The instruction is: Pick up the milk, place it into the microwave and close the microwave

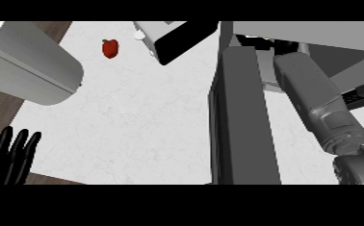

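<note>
The microwave (pixel 298 28) stands at the upper right with its door (pixel 241 119) swung wide open, a tall dark grey slab running down the middle right. My right forearm reaches up past the door into the microwave's opening. Only a dark part of my right hand (pixel 259 42) shows at the opening's edge. No milk is visible; whether that hand holds it is hidden. My left hand (pixel 18 155) rests open at the lower left edge, fingers up, holding nothing.
A red pepper (pixel 110 48) lies on the white counter (pixel 142 124) at the upper left. A white appliance with a black panel (pixel 174 40) sits tilted at the top centre. A large grey rounded body (pixel 35 71) fills the left side.
</note>
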Motion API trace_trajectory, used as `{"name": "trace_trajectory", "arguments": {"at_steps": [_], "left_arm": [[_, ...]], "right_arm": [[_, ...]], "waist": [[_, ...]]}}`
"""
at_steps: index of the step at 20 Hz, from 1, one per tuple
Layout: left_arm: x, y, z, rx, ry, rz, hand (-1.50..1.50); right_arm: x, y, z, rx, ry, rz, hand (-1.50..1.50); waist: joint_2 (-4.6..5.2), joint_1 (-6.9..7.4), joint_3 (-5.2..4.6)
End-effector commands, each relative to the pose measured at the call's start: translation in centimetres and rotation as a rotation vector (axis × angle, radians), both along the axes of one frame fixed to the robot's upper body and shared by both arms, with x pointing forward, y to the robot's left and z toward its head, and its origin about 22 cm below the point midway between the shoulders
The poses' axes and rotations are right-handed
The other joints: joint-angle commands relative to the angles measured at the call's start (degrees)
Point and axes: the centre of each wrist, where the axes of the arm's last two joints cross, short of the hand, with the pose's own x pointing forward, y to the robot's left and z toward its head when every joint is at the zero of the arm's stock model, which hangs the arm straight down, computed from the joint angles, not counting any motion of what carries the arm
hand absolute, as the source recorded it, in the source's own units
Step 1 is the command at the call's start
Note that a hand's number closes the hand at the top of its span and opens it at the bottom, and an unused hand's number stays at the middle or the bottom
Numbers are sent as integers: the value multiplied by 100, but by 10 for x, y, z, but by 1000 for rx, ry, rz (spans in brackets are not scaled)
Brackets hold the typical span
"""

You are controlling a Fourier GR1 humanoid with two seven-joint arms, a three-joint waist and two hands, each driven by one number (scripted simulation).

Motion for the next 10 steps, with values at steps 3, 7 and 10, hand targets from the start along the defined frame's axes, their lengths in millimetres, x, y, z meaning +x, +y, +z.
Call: {"name": "trace_trajectory", "arguments": {"at_steps": [3, 7, 10], "left_arm": [[6, -2, 0, 40, 4, -10, -150], [12, -9, 1, 51, 8, -41, -150], [14, -10, -5, 34, 20, -48, -150]], "right_arm": [[1, 4, 2, -96, -17, -75, -150], [-5, -4, -13, -245, 46, -183, -150], [0, 14, -4, 3, 90, 3, -150]], "waist": [[55, 142, 6], [97, 178, -25], [86, 134, 23]]}}
